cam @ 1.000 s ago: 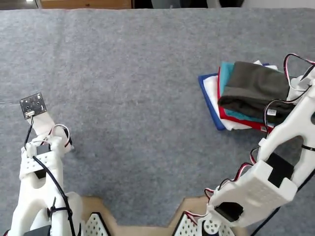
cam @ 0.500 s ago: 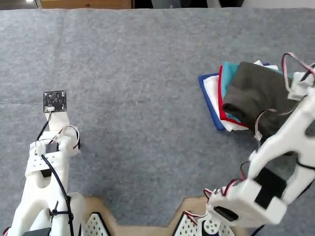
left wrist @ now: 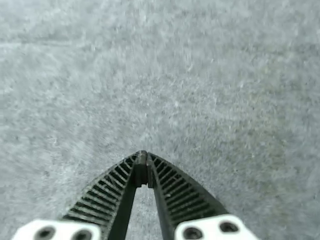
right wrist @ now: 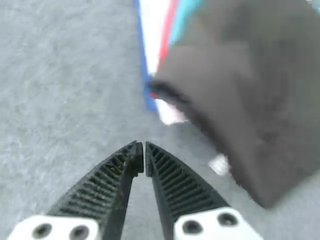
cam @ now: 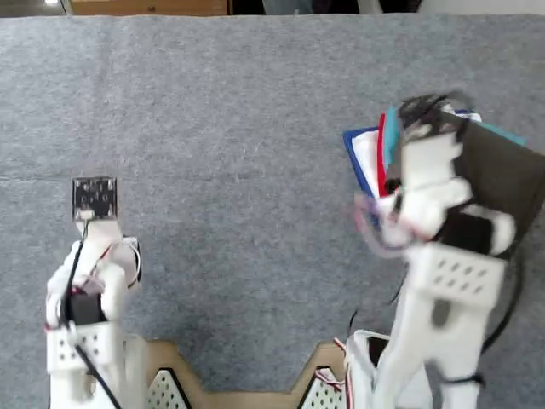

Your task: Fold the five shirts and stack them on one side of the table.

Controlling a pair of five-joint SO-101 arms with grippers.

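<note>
Shut on nothing, the right gripper (right wrist: 143,148) is held over the bare grey table (right wrist: 55,70), its fingertips pressed together just short of the near corner of the stack of folded shirts (right wrist: 156,50). In the high view that stack is found at about two o'clock on the table. Five layers can be counted at its edge: blue at the bottom, then white, red and teal, with the dark grey shirt (cam: 504,181) on top. The top shirt is seen to sit askew, turned a little against the layers beneath and overhanging them toward three o'clock. The right arm (cam: 443,264) is raised over the stack from its base at five o'clock. The left gripper (left wrist: 142,159) is also closed and empty, parked above bare table at about eight o'clock, well apart from the shirts.

With all five shirts apparently folded and piled, little seems to be left but squaring the pile and clearing the arm. If the top shirt is to be straightened, it would best be nudged at its edge with the closed fingers, low and slowly, so that the layers below are not dragged along. When the arm is drawn off, height should be gained first, so that no fold is caught and pulled open.
</note>
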